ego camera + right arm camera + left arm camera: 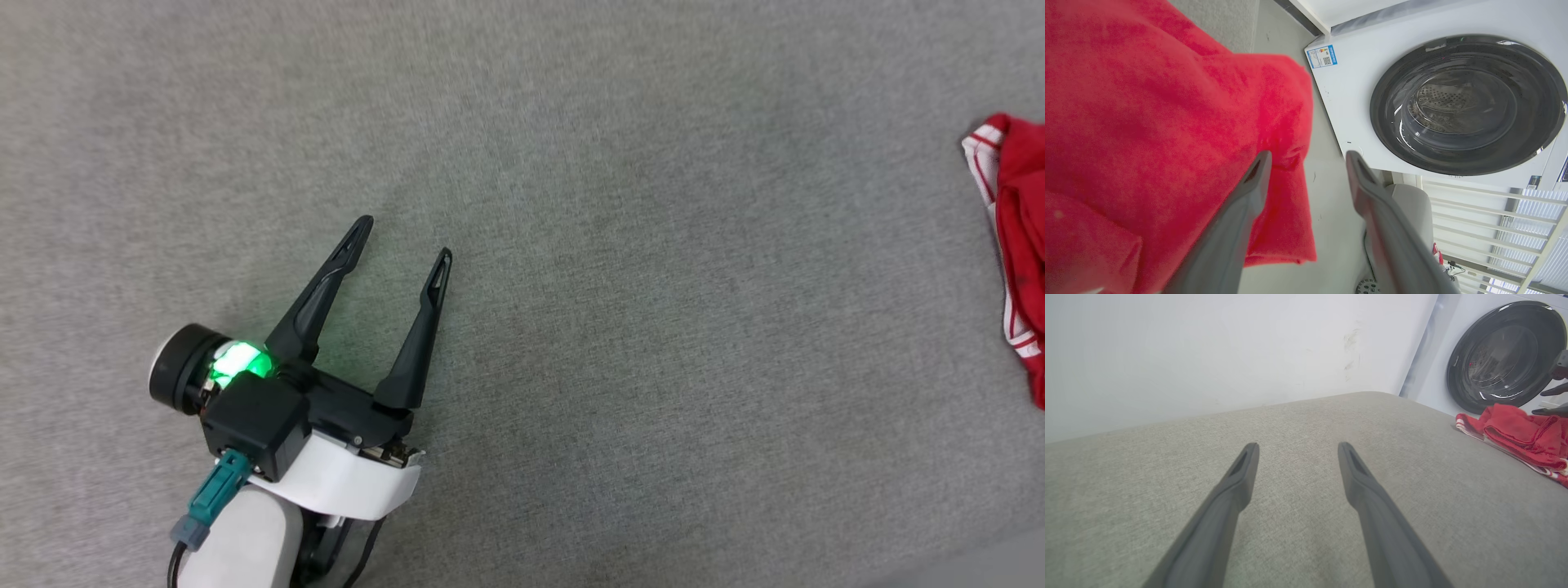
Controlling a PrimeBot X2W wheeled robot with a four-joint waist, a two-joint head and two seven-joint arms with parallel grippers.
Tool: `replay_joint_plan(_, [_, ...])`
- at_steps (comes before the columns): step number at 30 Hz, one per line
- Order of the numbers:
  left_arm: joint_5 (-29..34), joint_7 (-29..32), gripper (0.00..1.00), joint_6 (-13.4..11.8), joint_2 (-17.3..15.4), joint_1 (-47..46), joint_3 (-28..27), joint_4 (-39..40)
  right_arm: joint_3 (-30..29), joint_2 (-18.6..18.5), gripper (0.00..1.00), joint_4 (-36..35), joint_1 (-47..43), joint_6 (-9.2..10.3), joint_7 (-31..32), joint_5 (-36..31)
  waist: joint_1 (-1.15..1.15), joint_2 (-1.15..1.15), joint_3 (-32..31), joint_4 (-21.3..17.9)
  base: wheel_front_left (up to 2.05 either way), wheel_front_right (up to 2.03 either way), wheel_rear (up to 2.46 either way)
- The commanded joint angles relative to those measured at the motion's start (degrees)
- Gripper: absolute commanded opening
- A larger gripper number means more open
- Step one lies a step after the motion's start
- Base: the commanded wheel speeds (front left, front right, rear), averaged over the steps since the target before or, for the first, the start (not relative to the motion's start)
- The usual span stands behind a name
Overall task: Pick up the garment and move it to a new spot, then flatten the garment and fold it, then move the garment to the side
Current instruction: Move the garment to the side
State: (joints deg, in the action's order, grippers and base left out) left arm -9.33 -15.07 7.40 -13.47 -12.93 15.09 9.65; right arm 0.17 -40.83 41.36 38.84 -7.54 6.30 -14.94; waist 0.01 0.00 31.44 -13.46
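My left gripper hangs over the grey fabric-covered bench with its fingers spread and nothing between them. The garment lies bunched at the bench's right edge, well apart from that gripper. My right gripper is also spread, right at the garment's edge. One of its fingers crosses the red cloth, but I cannot tell whether it touches. Beyond the bench stands a white washing machine. Through its dark round door I make out only perforated drum wall.
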Motion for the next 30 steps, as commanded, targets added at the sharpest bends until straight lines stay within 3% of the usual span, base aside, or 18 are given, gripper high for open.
replay_joint_plan(1, [-0.2, -0.1, 1.00, 0.1, 0.4, 0.8, -0.2, -0.2, -0.3, 0.5, 1.00, -0.6, 1.2, 0.09, -0.3, -0.5, -0.01, 0.00, -2.3, 0.5, 0.00, 0.00, 0.00])
replay_joint_plan(8, [-1.0, -0.1, 1.00, 0.1, 3.3, 3.5, -3.4, -0.9, -2.8, 4.6, 1.00, -7.9, 1.7, 0.09, -3.5, 3.7, -0.01, 0.00, -10.5, 2.4, 0.00, 0.00, 0.00])
replay_joint_plan(14, [-0.4, -0.1, 1.00, 0.0, 5.5, 6.9, -8.0, -0.7, -4.6, 11.9, 1.00, -20.1, -3.1, 0.09, -7.2, 10.5, -0.01, 0.00, -16.6, 5.0, 0.00, 0.00, 0.00])
replay_joint_plan(15, [0.1, -0.1, 1.00, 0.0, 6.5, 8.4, -10.2, -0.5, -6.8, 17.1, 1.00, -27.7, -7.3, 0.08, -7.8, 13.7, -0.01, 0.00, -18.8, 6.2, 0.00, 0.00, 0.00])
replay_joint_plan(21, [0.4, -0.1, 1.00, 0.0, 8.2, 11.0, -13.9, -1.1, -7.5, 28.0, 1.00, -40.4, -18.2, 0.08, -9.2, 17.6, -0.01, 0.00, -22.1, 8.2, 0.00, 0.00, 0.00])
replay_joint_plan(26, [1.1, -0.1, 1.00, 0.0, 9.2, 13.2, -15.1, -2.7, -6.4, 34.3, 1.00, -43.4, -26.8, 0.08, -11.9, 20.4, -0.01, 0.00, -24.2, 9.3, 0.00, 0.00, 0.00])
replay_joint_plan(30, [0.8, -0.1, 1.00, 0.0, 9.7, 14.2, -16.2, -3.9, -5.0, 36.1, 1.00, -40.7, -30.9, 0.08, -14.7, 23.6, -0.01, 0.00, -25.1, 9.7, 0.00, 0.00, 0.00])
